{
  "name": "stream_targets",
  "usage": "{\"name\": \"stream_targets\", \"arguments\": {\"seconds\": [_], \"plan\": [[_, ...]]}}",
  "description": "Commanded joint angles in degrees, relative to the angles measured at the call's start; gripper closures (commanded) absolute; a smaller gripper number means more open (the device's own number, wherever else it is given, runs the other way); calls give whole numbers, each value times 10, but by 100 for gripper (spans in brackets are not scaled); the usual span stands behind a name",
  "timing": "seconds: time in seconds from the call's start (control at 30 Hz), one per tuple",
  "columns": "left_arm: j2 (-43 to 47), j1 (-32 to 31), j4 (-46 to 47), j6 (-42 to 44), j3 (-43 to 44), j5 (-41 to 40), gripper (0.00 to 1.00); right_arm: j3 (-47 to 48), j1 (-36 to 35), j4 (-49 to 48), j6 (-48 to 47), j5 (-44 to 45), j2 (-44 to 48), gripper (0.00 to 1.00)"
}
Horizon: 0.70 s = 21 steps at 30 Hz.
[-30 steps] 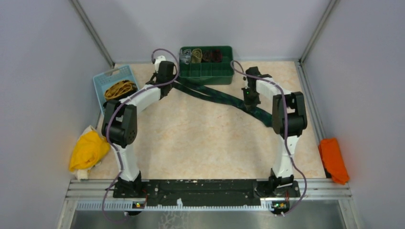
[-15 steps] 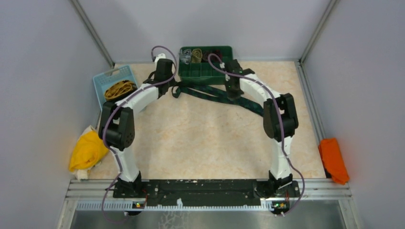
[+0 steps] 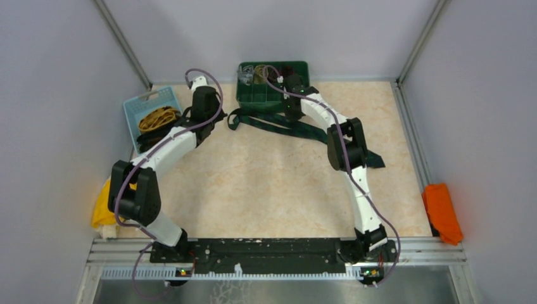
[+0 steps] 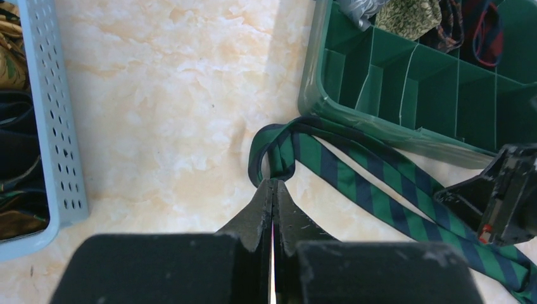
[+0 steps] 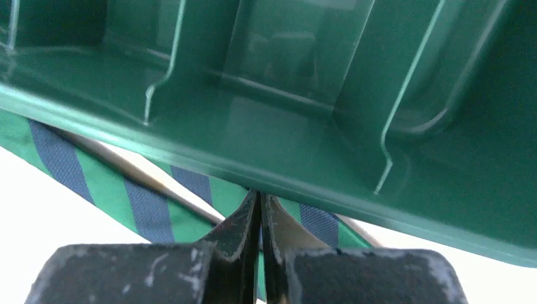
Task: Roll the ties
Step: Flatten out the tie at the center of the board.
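Well, the tabletop (image 3: 266, 190) fills the middle of the overhead view, with the green bin (image 3: 253, 100) at top centre and the blue basket (image 3: 136, 104) at upper left. Other ties (image 4: 411, 16) sit bundled in the bin's far compartments.

The one being worked is the green striped tie (image 4: 380, 196). It lies on the tabletop just in front of the bin, doubled back on itself at its left end. From there it trails toward the right of the frame, partly behind the right arm.

The left tool (image 4: 273, 190) is pressed together well above the tabletop and is not holding the cloth. The right tool (image 5: 259, 202), close against the bin's near wall, is likewise pressed together with tie cloth between its tips.

To my eye no roll has begun; this is the laying-out step. Next the tie wants drawing clear of the bin and flattening. Then one end can be turned over on itself while the other tool holds the strip taut.
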<state>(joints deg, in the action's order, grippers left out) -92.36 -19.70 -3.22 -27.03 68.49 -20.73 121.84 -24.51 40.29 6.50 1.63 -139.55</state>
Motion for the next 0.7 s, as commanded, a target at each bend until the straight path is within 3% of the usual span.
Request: {"name": "stream_targets", "arguments": {"seconds": [0.0,0.07,0.4,0.67], "plan": [[18,3,17,4,-21,-5,100,26,2,9,11,-8,-17,100],[27,3,13,4,-25,-9,100,-8,-1,5,14,-34,-8,100],[50,3,-4,-6,-35,12,100,-367,-84,-26,29,-91,147,100],[94,-13,-82,-17,-9,13,100,-570,-131,-11,70,-65,268,100]]}}
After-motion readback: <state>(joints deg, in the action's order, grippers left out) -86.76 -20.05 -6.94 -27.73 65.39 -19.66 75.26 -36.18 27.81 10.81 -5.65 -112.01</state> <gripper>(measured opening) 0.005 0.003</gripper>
